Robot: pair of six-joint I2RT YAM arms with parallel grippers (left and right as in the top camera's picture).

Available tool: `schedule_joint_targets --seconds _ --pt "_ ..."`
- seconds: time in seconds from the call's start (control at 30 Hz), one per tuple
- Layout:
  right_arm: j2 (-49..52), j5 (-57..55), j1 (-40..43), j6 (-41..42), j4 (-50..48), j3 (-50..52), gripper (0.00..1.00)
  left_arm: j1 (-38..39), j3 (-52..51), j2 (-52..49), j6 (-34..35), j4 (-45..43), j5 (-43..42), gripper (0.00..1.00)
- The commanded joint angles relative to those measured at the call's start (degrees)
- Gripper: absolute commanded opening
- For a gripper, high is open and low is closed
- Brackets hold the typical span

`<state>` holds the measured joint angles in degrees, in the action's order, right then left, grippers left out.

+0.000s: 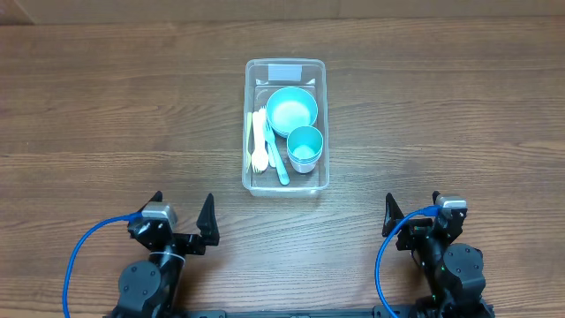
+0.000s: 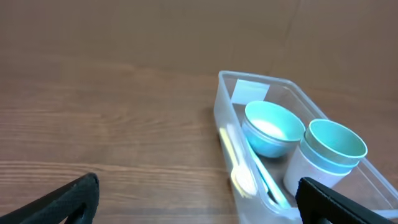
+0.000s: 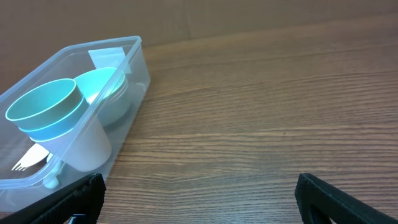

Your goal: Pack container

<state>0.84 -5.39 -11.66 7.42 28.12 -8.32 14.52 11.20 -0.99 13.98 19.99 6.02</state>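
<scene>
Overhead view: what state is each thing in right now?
Container: open-topped, holding the tableware.
Bowl: upright, empty, inside.
Cups: nested, upright, next to bowl.
Cutlery: lying flat along one long wall.
Left gripper: open, empty.
Right gripper: open, empty.

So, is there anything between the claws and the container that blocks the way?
Nothing visible does. Only bare table lies between the container and the left claw or the right claw, both open. The bowl, cup and cutlery sit inside the container, not in the path.
</scene>
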Motion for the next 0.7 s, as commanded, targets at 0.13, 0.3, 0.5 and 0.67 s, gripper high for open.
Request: schedule_joint_targets --seconds 0.13,0.3,0.5,0.67 --pt "-0.68 -0.57 0.11 -0.37 0.02 0.37 1.0 -0.26 -8.22 0.81 1.49 -9.92 -3.08 1.0" --pt "-0.68 -0.57 0.11 -0.37 0.02 0.37 1.0 -0.26 -8.28 0.74 1.46 -9.92 -3.06 1.0" --pt "-0.68 -0.57 0.11 -0.37 0.02 0.37 1.0 -0.26 -8.28 0.74 1.46 -9.92 -3.06 1.0" --pt "-0.68 -0.57 0.11 -0.37 0.02 0.37 1.0 -0.26 -8.28 0.74 1.46 -9.92 -3.06 1.0"
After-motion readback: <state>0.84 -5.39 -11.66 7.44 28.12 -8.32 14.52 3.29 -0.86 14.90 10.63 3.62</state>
